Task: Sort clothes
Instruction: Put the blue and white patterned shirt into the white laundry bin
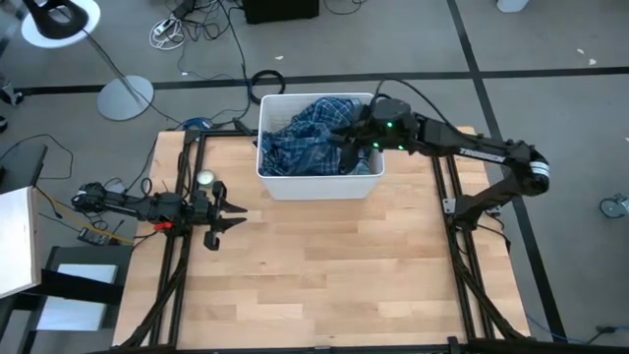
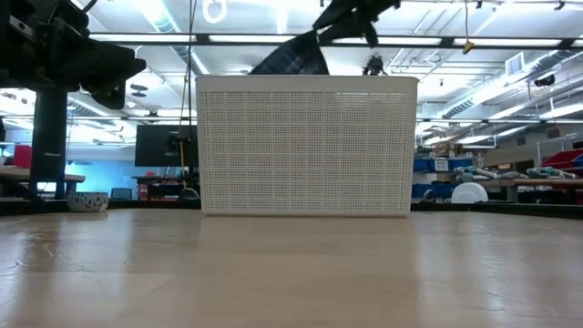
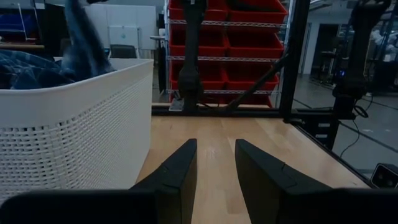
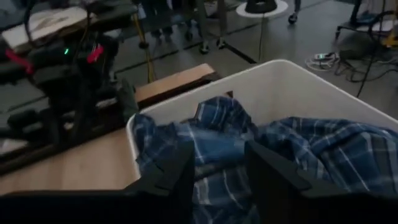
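A blue-and-white plaid shirt fills the white perforated bin at the table's far edge. My right gripper hangs over the bin's right half, shut on part of that shirt. In the low view a strip of the shirt rises above the bin's rim to the gripper. In the left wrist view the raised cloth also shows above the bin. My left gripper waits open and level at the table's left side, with nothing between its fingers. My right gripper pinches a bunched part of the plaid shirt between its two fingers, coming from the table's right and slanting down. How many layers it has, I cannot tell. The held part is drawn up above the rim; the remainder lies in the bin.
Bare wooden tabletop stretches from the bin to the near edge. Dark frame rails run along both sides of the table. A small bowl stands at the far left in the low view. Cables and a lamp base lie on the floor beyond.
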`<state>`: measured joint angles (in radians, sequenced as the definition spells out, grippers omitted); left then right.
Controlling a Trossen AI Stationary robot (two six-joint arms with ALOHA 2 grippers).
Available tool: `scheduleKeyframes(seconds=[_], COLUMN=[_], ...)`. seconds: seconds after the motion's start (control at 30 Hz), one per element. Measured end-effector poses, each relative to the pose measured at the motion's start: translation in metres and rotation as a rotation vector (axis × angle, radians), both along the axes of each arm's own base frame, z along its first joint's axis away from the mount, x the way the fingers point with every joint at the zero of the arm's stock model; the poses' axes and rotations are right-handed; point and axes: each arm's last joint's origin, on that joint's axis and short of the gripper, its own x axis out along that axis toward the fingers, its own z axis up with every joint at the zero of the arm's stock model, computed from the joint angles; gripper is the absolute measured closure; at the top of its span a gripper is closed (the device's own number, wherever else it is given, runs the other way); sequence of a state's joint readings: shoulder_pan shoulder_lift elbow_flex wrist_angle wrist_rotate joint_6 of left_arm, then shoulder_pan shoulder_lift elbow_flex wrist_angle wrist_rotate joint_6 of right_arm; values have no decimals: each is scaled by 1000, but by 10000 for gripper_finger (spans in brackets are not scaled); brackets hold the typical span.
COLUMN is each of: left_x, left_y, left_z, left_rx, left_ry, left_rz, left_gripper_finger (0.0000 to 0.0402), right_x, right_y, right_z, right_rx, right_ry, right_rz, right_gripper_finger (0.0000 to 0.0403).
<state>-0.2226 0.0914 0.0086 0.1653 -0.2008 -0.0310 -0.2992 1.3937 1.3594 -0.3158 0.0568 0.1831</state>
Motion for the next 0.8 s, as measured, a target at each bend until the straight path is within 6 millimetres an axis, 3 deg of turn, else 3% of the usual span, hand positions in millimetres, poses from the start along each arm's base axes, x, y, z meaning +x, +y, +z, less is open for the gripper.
scheduleKeyframes(seconds=[0.27, 0.6, 0.8], left_x=[0, 0, 0], left_y=[0, 0, 0], left_z=[0, 0, 0], left_rx=[0, 0, 0], left_ry=[0, 0, 0], left_rz=[0, 0, 0], left_gripper_finger=[286, 286, 286], right_x=[-22, -43, -50], right_y=[5, -5, -5], right_z=[-8, -30, -29], right_rx=[71, 121, 132], right_ry=[177, 447, 470], right_rz=[-47, -309, -324], right_gripper_finger=[261, 261, 261])
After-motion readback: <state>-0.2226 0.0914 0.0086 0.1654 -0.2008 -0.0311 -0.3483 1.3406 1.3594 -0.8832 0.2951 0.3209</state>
